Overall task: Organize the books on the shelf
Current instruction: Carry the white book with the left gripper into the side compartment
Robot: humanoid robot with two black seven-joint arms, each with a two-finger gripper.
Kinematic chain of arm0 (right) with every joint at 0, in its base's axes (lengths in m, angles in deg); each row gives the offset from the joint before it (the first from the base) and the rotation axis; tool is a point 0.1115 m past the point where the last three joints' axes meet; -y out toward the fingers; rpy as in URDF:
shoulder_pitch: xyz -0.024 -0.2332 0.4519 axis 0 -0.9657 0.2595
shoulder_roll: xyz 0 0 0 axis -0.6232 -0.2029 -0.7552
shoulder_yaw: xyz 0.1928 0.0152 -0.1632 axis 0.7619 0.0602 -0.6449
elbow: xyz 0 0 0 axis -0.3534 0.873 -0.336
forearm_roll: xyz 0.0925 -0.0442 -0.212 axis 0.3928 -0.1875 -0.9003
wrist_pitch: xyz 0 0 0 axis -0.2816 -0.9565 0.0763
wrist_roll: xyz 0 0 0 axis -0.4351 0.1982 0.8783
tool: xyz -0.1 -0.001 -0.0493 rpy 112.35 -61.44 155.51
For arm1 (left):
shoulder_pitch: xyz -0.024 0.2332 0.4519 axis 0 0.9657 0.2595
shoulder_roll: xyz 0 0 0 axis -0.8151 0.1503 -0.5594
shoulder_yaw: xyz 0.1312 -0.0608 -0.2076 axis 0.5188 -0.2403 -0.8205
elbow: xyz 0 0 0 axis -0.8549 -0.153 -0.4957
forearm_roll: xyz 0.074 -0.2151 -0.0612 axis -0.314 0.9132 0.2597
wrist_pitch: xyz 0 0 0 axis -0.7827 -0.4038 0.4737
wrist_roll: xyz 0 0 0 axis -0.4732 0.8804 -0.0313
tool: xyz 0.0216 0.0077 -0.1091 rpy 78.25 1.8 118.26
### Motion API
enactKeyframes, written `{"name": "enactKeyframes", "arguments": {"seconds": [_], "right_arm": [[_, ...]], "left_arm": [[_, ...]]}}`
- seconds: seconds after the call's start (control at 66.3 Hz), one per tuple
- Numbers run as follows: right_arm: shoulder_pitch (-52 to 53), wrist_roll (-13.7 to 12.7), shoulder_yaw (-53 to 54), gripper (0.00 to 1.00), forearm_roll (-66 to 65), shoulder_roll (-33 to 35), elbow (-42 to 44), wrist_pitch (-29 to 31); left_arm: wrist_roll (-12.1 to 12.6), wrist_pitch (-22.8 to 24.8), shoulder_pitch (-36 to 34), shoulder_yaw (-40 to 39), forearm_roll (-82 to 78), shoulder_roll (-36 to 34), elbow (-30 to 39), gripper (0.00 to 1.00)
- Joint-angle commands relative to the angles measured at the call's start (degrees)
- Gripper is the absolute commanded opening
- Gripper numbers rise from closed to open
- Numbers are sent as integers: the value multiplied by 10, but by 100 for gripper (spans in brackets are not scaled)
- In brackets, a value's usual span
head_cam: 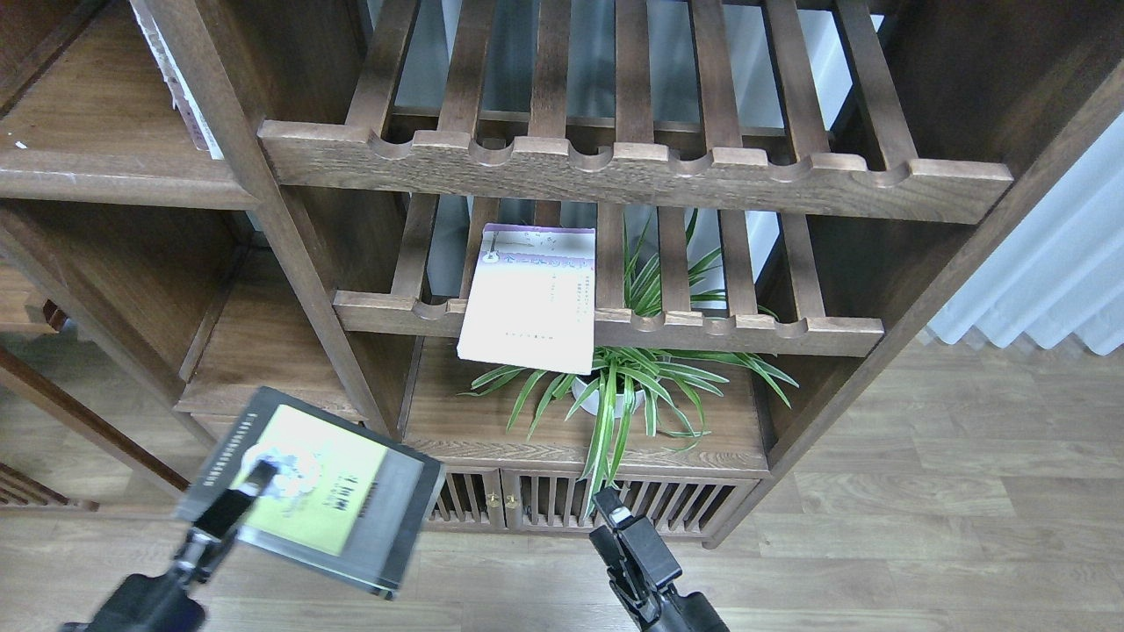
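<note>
My left gripper (237,500) is shut on the black-grey book with the yellow front panel (325,487) and holds it tilted at the lower left, in front of the bookcase's left bay. My right gripper (615,518) is low at centre, apart from the book and empty; its fingers cannot be told apart. The pale lavender-white book (531,303) lies on the lower slatted rack and overhangs its front rail. A book seen edge-on, with pale pages and a reddish cover (180,83), leans on the flat shelf board (105,180) at the upper left.
Two slatted racks with scalloped rails (632,171) fill the middle bay. A potted spider plant (615,386) stands on the board below them. Slatted cabinet doors (518,505) sit at the bottom, with wooden floor in front and a curtain (1054,272) at the right.
</note>
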Motion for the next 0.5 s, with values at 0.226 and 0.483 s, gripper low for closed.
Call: {"name": "enactKeyframes", "arguments": {"seconds": [0.226, 0.483], "right_arm": [[0, 0, -4, 99, -1, 0, 7, 0], [0, 0, -4, 99, 0, 0, 10, 0]], "left_arm": [[3, 0, 1, -140, 1, -110, 5, 7], [6, 0, -4, -221, 1, -163, 7, 7]]}}
